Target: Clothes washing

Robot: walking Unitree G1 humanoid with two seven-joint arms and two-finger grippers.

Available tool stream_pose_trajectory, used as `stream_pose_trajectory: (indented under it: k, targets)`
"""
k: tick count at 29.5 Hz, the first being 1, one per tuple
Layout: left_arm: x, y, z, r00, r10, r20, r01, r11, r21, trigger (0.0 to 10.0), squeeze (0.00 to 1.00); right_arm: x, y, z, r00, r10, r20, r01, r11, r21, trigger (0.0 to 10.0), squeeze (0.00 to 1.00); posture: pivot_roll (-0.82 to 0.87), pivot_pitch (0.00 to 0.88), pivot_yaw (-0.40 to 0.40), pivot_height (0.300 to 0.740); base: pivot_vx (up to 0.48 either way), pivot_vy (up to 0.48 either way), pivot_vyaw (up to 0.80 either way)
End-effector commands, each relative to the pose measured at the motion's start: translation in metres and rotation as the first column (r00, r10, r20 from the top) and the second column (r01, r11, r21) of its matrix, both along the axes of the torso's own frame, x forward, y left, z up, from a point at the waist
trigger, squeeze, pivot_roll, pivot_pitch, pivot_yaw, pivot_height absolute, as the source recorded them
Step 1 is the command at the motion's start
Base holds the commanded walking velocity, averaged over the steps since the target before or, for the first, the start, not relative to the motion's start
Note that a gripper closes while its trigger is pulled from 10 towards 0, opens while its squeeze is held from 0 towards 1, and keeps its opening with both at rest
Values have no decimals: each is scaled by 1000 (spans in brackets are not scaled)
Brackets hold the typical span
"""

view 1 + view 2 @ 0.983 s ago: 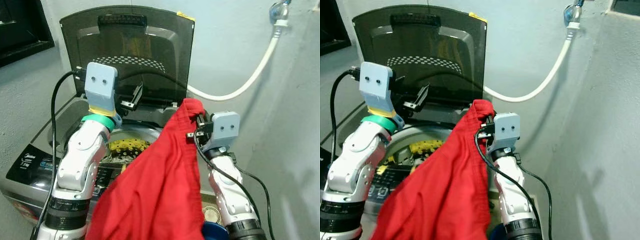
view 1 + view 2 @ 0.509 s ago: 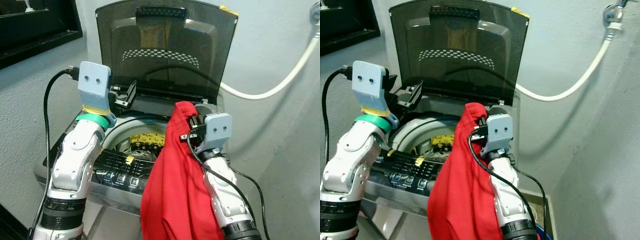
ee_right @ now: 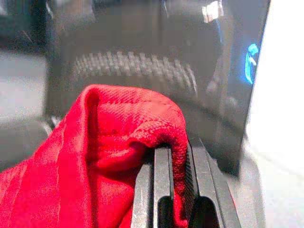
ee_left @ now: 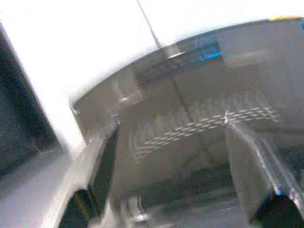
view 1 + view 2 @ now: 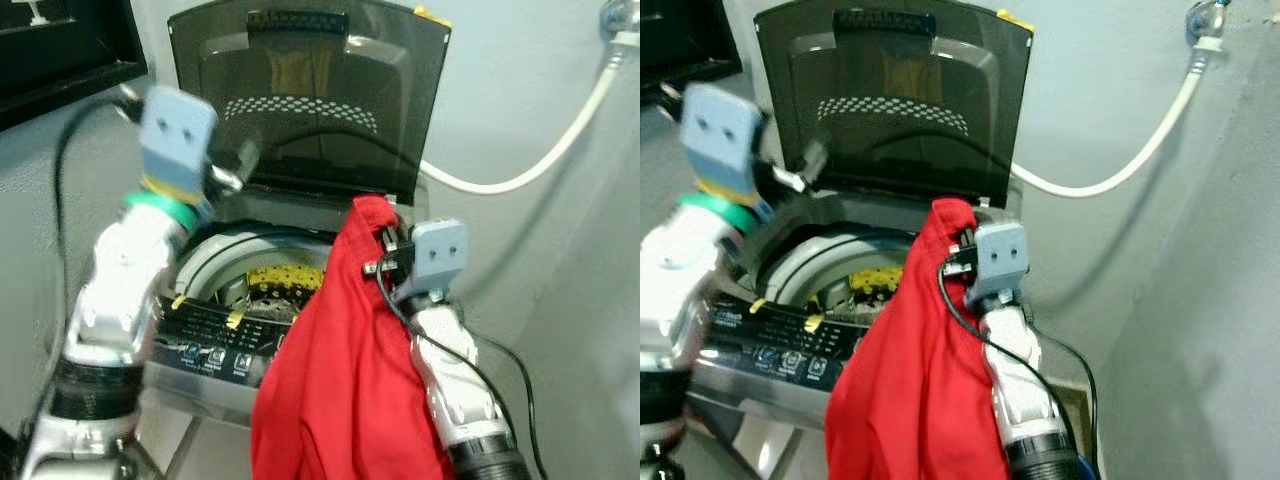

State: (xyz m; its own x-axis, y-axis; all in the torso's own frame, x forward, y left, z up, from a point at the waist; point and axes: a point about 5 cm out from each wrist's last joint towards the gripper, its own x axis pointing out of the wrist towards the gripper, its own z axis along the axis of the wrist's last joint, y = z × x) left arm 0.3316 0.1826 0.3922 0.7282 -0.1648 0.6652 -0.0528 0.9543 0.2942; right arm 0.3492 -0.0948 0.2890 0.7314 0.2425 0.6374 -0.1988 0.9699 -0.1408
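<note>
Inside open washer (image 5: 200, 290): yellow item (image 5: 280, 285); red cloth (image 5: 340, 380) outside.

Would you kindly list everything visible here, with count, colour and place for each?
washing machine: one, grey, in front of the robot, control panel facing it
lid: one, dark smoky, standing open against the wall
yellow item: one, inside the drum
red garment: one, hanging over the machine's front right edge
hose: one, white, curving along the wall on the right
window frame: one, black, upper left
left tool: raised by the lid, fingers apart, blurred
right tool: clamped on the red garment's top fold
</note>
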Motion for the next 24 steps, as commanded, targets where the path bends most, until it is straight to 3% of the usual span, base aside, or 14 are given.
stream_pose_trajectory:
  k: [1, 2, 3, 4, 5, 7, 10, 12, 17, 18, 19, 20, 22, 24]
  targets:
    - [-3, 12, 11, 997, 50, 60, -49, 999, -24, 10000, 0, -9, 4, 39, 989, 48, 140, -52, 998, 27, 10000, 0, -6, 26, 85, 740, 0, 0, 0]
    - [-3, 12, 11, 997, 50, 60, -49, 999, -24, 10000, 0, -9, 4, 39, 989, 48, 140, -52, 998, 27, 10000, 0, -6, 26, 85, 740, 0, 0, 0]
    - [-1, 9, 11, 998, 27, 50, -25, 999, -27, 10000, 0, -8, 10, 62, 976, 90, 197, -100, 994, 37, 10000, 0, -29, 27, 97, 740, 0, 0, 0]
    - [-1, 9, 11, 998, 27, 50, -25, 999, -27, 10000, 0, -8, 10, 62, 976, 90, 197, -100, 994, 37, 10000, 0, -29, 27, 97, 740, 0, 0, 0]
    - [1, -6, 0, 998, -56, 16, 56, 998, -34, 10000, 0, -6, 19, 94, 958, 137, 253, -157, 986, 60, 10000, 0, -51, 34, 101, 740, 0, 0, 0]
    - [1, -6, 0, 998, -56, 16, 56, 998, -34, 10000, 0, -6, 19, 94, 958, 137, 253, -157, 986, 60, 10000, 0, -51, 34, 101, 740, 0, 0, 0]
    - [-10, -64, -40, 956, -283, -73, 280, 959, -51, 10000, 0, -6, 48, 178, 906, 264, 332, -325, 935, 144, 10000, 0, -39, 48, 71, 740, 0, 0, 0]
    - [-18, -81, -50, 938, -335, -90, 331, 942, -60, 10000, 0, -11, 57, 199, 894, 287, 346, -361, 916, 174, 10000, 0, -37, 50, 68, 740, 0, 0, 0]
    - [-22, -92, -60, 928, -359, -105, 357, 934, -36, 10000, 0, -5, 63, 198, 916, 271, 296, -336, 921, 196, 10000, 0, -16, 52, 34, 740, 0, 0, 0]
    - [-22, -94, -65, 926, -359, -117, 358, 933, -28, 10000, 0, 2, 69, 184, 930, 276, 242, -319, 933, 163, 10000, 0, -8, 52, 28, 740, 0, 0, 0]
    - [-20, -88, -71, 931, -337, -140, 336, 941, -30, 10000, 0, 9, 80, 152, 927, 331, 175, -350, 932, 91, 10000, 0, 6, 62, 22, 740, 0, 0, 0]
    - [-20, -88, -71, 931, -337, -140, 336, 941, -30, 10000, 0, 9, 80, 152, 927, 331, 175, -350, 932, 91, 10000, 0, 6, 62, 22, 740, 0, 0, 0]
    - [-17, -78, -76, 936, -307, -171, 304, 952, -45, 10000, 0, 11, 95, 108, 888, 451, 86, -452, 892, -7, 10000, 0, 5, 70, 26, 740, 0, 0, 0]
    - [-17, -74, -77, 937, -300, -179, 296, 954, -50, 10000, 0, 9, 99, 96, 866, 496, 62, -494, 869, -34, 10000, 0, 5, 70, 26, 740, 0, 0, 0]
